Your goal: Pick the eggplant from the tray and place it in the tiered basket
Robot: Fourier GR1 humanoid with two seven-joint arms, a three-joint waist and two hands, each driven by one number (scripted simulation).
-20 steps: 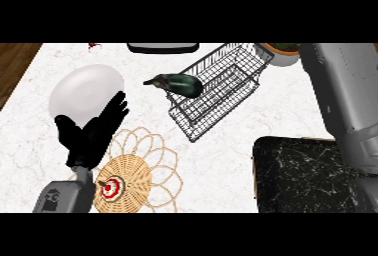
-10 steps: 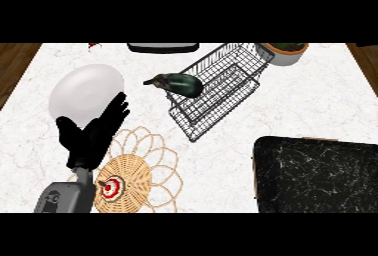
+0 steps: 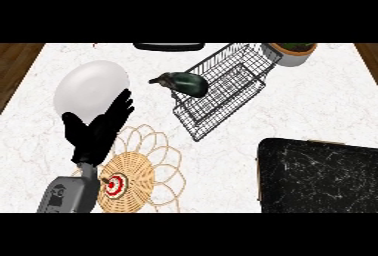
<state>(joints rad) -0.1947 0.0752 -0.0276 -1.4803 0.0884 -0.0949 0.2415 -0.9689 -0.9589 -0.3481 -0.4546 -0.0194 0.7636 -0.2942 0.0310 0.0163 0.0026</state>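
Dark, glossy eggplant, brown-stemmed

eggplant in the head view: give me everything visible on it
The eggplant is dark, nearly black with a greenish sheen, plump and rounded, with a dull brown stem cap pointing to the view's left. It lies on its side at the left edge of the wire tiered basket, resting against its rim; whether it sits fully inside is unclear. No hand touches it; the left hand is open, well below it.

Kitchen: marble counter, wire basket, plate.
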